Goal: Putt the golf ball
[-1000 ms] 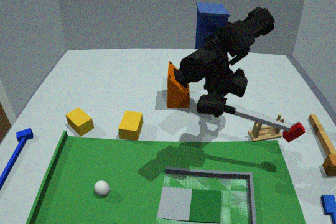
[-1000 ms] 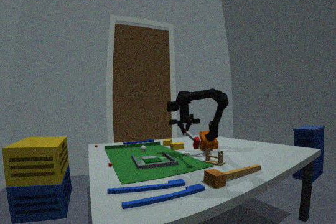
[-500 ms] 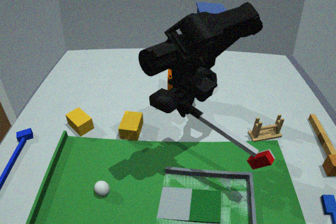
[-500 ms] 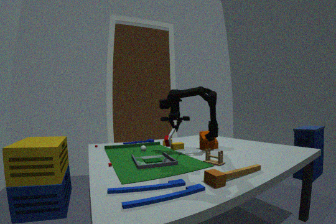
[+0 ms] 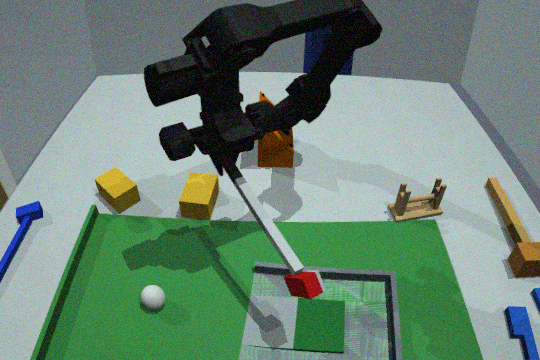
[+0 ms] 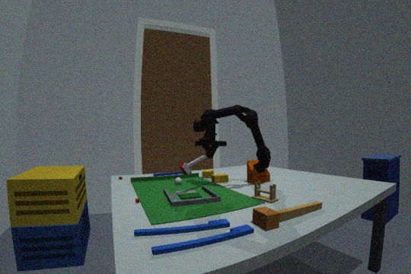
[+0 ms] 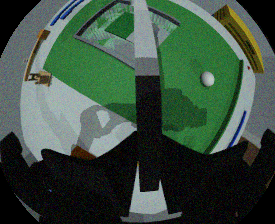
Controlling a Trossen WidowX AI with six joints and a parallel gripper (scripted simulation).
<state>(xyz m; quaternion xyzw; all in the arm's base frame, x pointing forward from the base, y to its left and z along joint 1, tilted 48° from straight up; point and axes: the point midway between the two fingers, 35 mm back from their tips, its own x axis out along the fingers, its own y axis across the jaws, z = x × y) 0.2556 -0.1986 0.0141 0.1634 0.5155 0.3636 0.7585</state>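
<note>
Top view: claw (image 5: 227,166) clamped on red putter (image 5: 272,234), raised above the green mat (image 5: 200,274).
Red head (image 5: 304,284) hanging over the walled raised green (image 5: 320,325); golf ball (image 5: 152,297) resting on the mat, well left of that green.

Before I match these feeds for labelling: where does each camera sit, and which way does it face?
Top: high by the mat's near edge, looking across the green mat toward the arm, which shows whole.
Exterior: off the table's corner, facing the door; whole arm visible.
Wrist: on the tool, looking along the red putter.
All three share the golf ball.
</note>
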